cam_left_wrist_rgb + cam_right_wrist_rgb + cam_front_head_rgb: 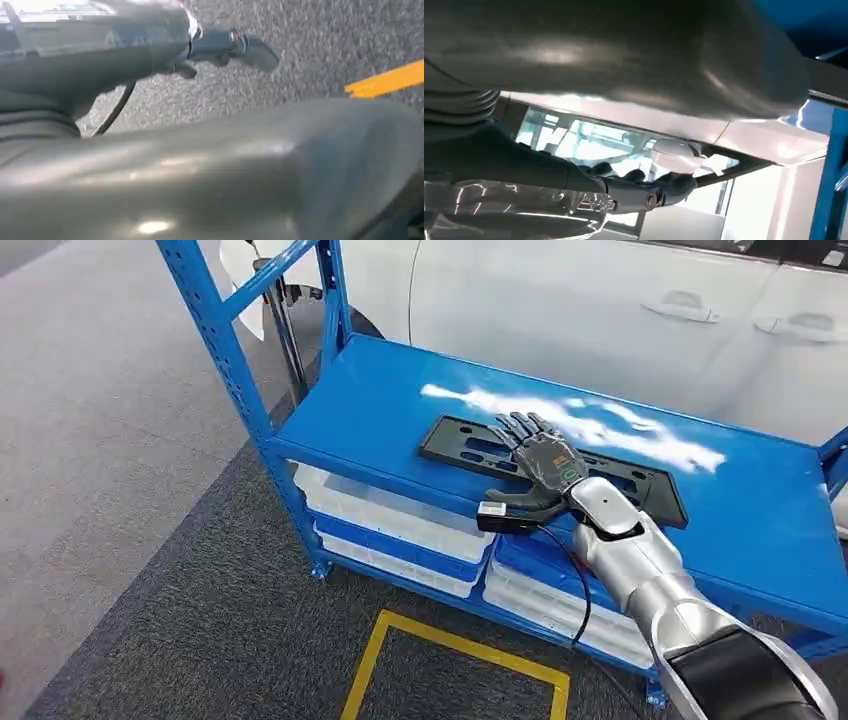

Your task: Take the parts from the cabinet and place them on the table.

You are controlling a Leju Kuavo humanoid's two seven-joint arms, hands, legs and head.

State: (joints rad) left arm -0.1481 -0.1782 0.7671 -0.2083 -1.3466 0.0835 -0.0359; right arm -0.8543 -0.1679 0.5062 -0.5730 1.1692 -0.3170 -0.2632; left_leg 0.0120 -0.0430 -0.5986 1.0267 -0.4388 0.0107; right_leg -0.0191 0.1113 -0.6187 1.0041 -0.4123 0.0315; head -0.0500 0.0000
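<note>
Right hand [545, 468] lies over the black part [470, 445] on the top shelf [380, 410] of the blue cabinet [235, 360]. Fingers are spread flat toward 11 o'clock and the thumb sticks out toward 9; nothing is gripped yet. Left hand [220, 45] hangs over grey carpet with nothing in it; how far it is closed I cannot tell.

Risks, as judged:
- The part is thin, flat and slotted, lying flush on glossy painted metal, so fingers may slide off rather than get under an edge.
- It is long, and a hold near the middle could let it tip or twist when lifted.
- The cabinet's post at 10 o'clock could catch one end on the way out.

Materials: the part looks like matt rigid plastic, an elongated frame with cut-outs. White plastic trays [390, 510] sit on the lower shelves. The floor is coarse carpet with yellow tape [450, 650].
</note>
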